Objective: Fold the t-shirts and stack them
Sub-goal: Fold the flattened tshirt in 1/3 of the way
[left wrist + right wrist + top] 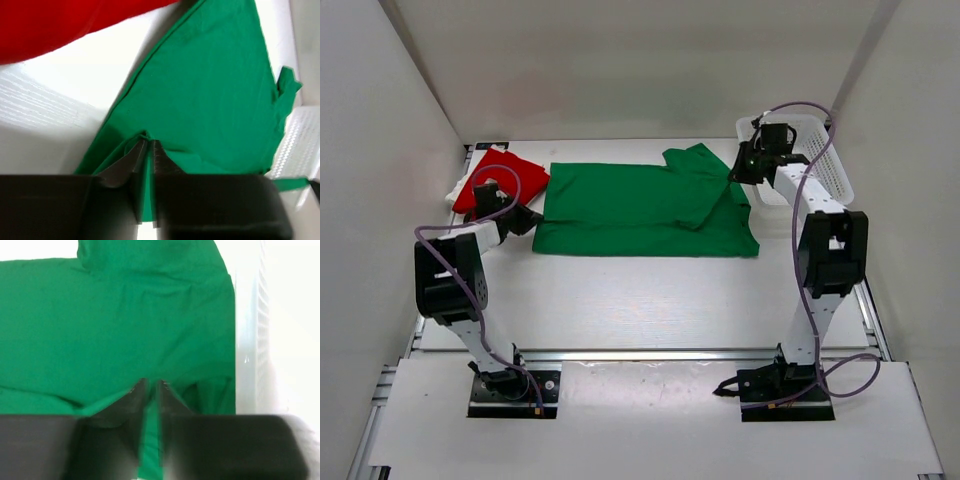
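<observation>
Green cloth t-shirt (620, 205) partly folded, unstacked (red cloth t-shirt (502, 178) folded beside). Left gripper (148, 142), right gripper (150, 383) nearly closed; both gripping the green t-shirt.

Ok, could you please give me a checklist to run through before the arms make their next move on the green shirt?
1. Left gripper at the green t-shirt's left edge: ok.
2. Right gripper near its right edge: ok.
3. Either gripper actually holding cloth: ok, both are; jaws nearly closed, with a sliver of gap.
4. Green t-shirt folded to stack size: not ok, it lies spread long.
5. Red t-shirt folded, apart from the green one: ok.
6. Basket clear of the right arm: cannot tell.
</observation>
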Robot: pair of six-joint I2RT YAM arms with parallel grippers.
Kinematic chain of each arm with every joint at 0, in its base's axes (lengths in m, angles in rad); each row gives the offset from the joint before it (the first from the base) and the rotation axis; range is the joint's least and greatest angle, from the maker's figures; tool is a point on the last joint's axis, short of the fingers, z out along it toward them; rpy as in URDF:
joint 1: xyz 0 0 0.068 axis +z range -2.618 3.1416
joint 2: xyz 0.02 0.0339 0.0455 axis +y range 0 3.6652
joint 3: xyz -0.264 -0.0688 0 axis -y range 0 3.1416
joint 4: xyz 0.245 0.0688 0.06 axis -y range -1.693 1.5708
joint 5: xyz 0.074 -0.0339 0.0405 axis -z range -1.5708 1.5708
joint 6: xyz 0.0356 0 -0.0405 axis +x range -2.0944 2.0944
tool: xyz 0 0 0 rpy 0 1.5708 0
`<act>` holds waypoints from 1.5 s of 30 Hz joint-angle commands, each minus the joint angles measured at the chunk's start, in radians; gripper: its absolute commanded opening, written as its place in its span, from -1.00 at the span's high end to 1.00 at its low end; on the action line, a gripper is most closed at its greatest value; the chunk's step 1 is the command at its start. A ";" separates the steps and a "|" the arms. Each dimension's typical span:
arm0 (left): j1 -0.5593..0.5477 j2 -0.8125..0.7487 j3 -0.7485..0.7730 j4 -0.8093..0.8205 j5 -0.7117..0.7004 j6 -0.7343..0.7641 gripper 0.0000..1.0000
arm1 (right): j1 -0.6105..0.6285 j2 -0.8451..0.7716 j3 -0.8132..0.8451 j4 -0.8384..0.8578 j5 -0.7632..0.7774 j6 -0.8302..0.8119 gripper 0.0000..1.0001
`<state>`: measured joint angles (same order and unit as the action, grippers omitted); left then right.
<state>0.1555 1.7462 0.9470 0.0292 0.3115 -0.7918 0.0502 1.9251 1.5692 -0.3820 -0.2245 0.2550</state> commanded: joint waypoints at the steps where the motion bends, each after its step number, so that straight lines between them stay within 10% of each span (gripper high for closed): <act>1: 0.018 -0.057 0.004 0.015 0.021 -0.003 0.34 | 0.007 0.028 0.103 -0.040 -0.002 -0.020 0.57; 7: 0.041 -0.266 -0.175 -0.017 -0.025 0.043 -0.04 | 0.011 -0.209 -0.177 0.095 0.030 0.062 0.15; 10: 0.045 -0.349 -0.287 -0.028 -0.014 0.060 -0.01 | 0.045 -0.401 -0.482 0.250 0.047 0.125 0.99; 14: 0.061 -0.355 -0.373 -0.022 0.008 0.052 -0.06 | 0.062 -0.557 -0.798 0.394 0.092 0.202 1.00; 21: 0.050 -0.205 -0.341 0.034 0.040 -0.015 -0.08 | -0.027 -0.653 -1.028 0.471 0.175 0.250 0.04; 27: 0.046 -0.137 -0.324 0.061 0.029 -0.015 0.17 | -0.104 -0.537 -1.020 0.529 0.157 0.265 -0.09; 31: 0.012 -0.114 -0.278 0.035 -0.038 -0.006 0.71 | -0.110 -0.465 -0.996 0.592 0.138 0.273 0.22; 35: -0.028 -0.108 -0.226 -0.029 -0.112 0.019 1.00 | -0.105 -0.417 -0.933 0.568 0.114 0.279 1.00; 45: 0.101 -0.304 -0.435 -0.136 0.041 0.062 1.00 | -0.038 -0.785 -1.125 0.277 0.235 0.302 1.00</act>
<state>0.2047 1.5162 0.5808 -0.0090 0.2989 -0.7643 -0.0044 1.2568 0.5156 0.0082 -0.0341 0.5358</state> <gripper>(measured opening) 0.034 0.032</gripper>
